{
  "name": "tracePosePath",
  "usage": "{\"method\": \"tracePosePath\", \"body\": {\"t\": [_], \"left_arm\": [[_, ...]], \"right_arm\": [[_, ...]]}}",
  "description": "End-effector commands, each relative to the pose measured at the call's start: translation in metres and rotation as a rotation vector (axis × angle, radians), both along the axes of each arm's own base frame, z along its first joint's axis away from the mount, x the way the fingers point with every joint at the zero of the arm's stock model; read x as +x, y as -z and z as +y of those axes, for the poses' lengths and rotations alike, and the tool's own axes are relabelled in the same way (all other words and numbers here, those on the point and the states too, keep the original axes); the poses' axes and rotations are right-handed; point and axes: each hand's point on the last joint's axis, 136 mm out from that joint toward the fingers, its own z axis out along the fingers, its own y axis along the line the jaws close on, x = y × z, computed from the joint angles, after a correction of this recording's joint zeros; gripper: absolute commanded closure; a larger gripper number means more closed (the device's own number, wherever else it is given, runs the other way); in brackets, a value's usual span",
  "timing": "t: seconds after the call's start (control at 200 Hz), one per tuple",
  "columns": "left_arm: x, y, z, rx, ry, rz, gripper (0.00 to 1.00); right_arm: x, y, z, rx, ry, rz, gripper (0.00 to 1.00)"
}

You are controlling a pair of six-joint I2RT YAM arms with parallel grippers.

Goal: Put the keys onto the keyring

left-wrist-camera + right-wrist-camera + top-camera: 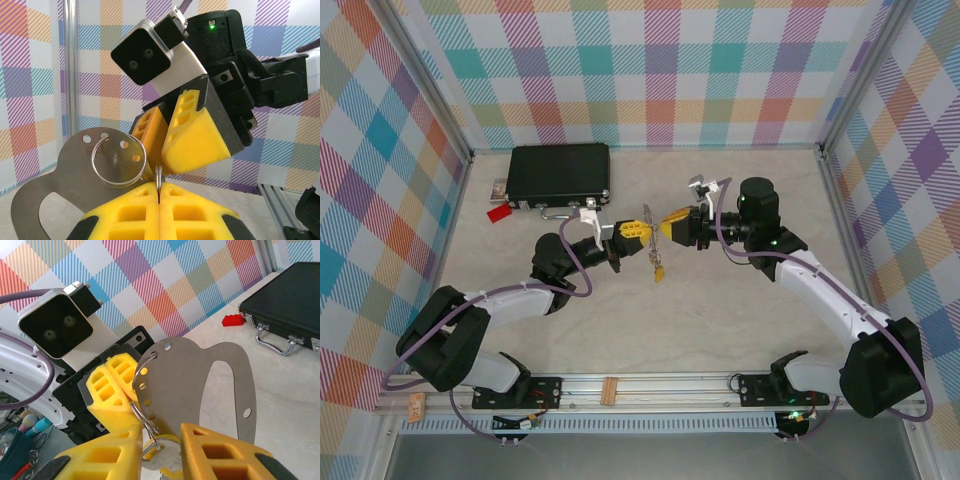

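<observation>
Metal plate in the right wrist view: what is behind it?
Behind the metal plate are the left end effector's yellow fingers, shut on the keyring. The plate covers part of that end effector's black body; table shows through its opening.

At the centre of the frame the left hand (632, 232) and right hand (672, 228) face each other, yellow fingertips close together above the beige counter (720, 330). The keys (659, 268) dangle just below the gap. A black case (560, 170) lies at upper left, with a red tag (499, 212) near its lower-left corner.
</observation>
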Motion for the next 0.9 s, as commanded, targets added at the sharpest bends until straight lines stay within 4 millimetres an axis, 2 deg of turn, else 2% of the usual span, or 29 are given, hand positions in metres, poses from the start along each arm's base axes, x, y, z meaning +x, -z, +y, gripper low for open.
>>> {"method": "tracePosePath", "body": {"t": [0.0,0.135,0.245,0.41,0.5,0.895], "left_arm": [[-0.011,-0.034,0.004,-0.07,0.01,-0.097,1.0],[-0.012,-0.034,0.003,-0.07,0.015,-0.097,1.0],[-0.012,-0.035,0.004,-0.071,0.014,-0.098,1.0],[-0.013,-0.034,0.004,-0.069,0.016,-0.097,1.0],[-0.013,-0.034,0.004,-0.071,0.014,-0.096,1.0],[-0.018,-0.043,0.007,-0.09,0.014,-0.108,1.0]], "right_arm": [[-0.003,-0.017,0.002,0.035,-0.041,-0.037,0.74],[-0.003,-0.016,0.003,0.032,-0.053,-0.03,0.79],[-0.003,-0.015,0.003,0.03,-0.053,-0.03,0.88],[-0.004,-0.016,0.004,0.034,-0.061,-0.032,0.9],[-0.004,-0.015,0.004,0.033,-0.065,-0.029,1.0],[-0.003,-0.004,0.003,0.004,-0.062,-0.003,1.0]]}}
